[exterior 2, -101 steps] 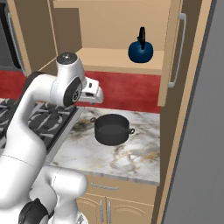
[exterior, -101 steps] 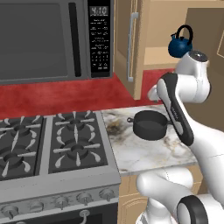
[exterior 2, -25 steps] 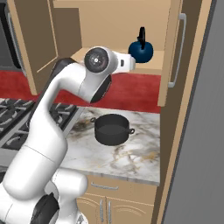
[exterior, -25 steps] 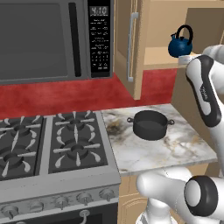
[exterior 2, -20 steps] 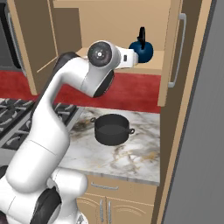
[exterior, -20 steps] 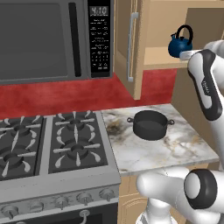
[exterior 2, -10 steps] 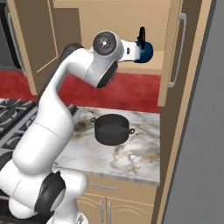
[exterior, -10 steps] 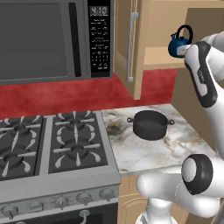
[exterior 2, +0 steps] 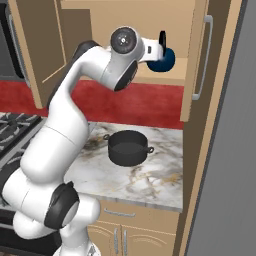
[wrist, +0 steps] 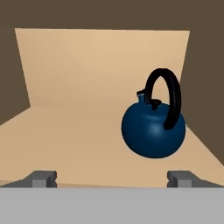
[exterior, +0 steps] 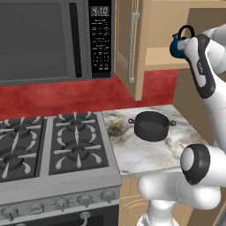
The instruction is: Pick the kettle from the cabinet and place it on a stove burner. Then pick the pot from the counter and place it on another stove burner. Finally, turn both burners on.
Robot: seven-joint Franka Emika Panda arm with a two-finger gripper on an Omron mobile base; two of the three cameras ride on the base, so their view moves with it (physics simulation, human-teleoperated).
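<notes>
We are facing the glossy blue kettle (wrist: 153,131), its black handle arching up. Our tool (wrist: 113,178) is hanging spread before it, gripping nothing.

— What's on the cabinet (wrist: 87,61) shelf?
— The blue kettle (wrist: 153,129), upright, toward the right side.
— And the marble counter (exterior: 145,154)?
— The dark pot (exterior: 151,126), just right of the stove burners (exterior: 75,141).
</notes>
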